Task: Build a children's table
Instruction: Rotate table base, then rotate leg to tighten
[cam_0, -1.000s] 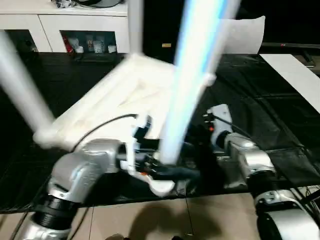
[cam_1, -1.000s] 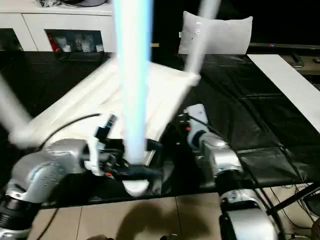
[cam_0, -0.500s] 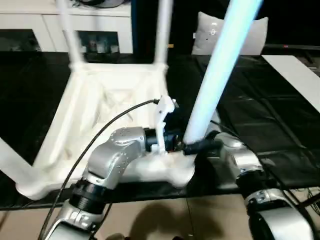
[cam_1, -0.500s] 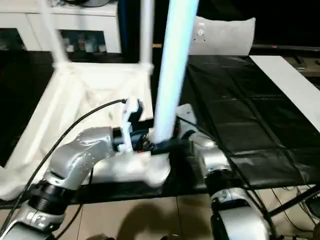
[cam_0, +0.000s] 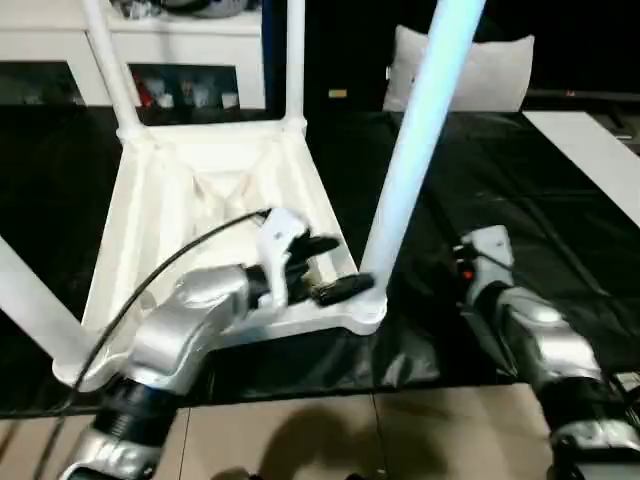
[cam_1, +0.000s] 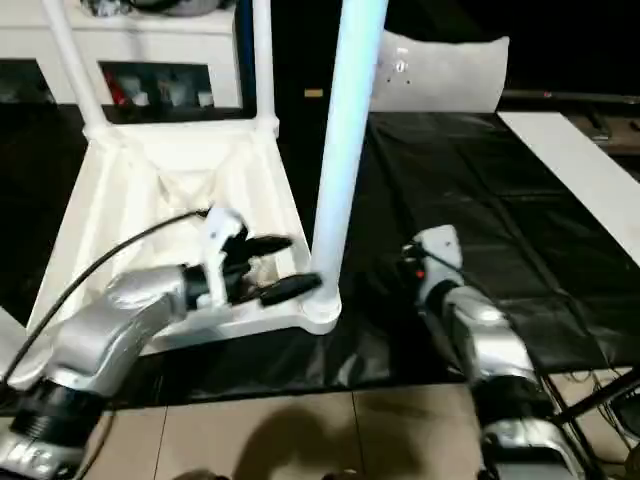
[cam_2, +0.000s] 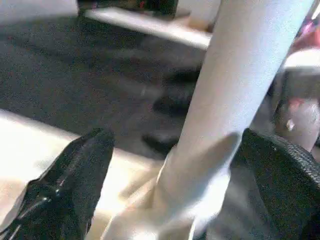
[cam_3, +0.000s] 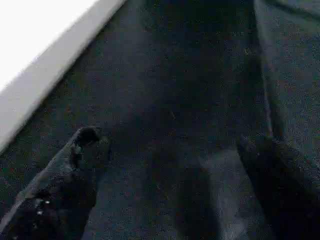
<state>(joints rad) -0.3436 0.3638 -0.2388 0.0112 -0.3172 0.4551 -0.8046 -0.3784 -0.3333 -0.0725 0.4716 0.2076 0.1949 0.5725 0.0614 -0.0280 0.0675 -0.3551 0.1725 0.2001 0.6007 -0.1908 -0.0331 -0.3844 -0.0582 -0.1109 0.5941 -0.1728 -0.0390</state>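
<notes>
The children's table lies upside down on the black mat, its ribbed white tabletop (cam_0: 200, 200) facing up. Legs stand in its corner sockets: two at the far corners (cam_0: 295, 60), one at the near left (cam_0: 30, 300) and a tall one at the near right (cam_0: 415, 150). My left gripper (cam_0: 338, 266) hovers open over the near right corner, just left of that leg's base. In the left wrist view the leg (cam_2: 235, 100) stands ahead between the spread fingers (cam_2: 75, 180). My right arm (cam_0: 520, 320) is off to the right of the table, its gripper (cam_3: 170, 140) open over bare mat.
A white cabinet with glass doors (cam_0: 180, 40) lines the back. A white pillow (cam_0: 500, 70) sits behind the mat (cam_0: 520, 180), and a white board (cam_0: 590, 150) lies at the right. Tiled floor (cam_0: 330, 440) runs along the mat's near edge.
Both grippers have come away from the near right leg's base: the right arm has swung out to the right, the left has drawn back left. The camera has not shifted.
</notes>
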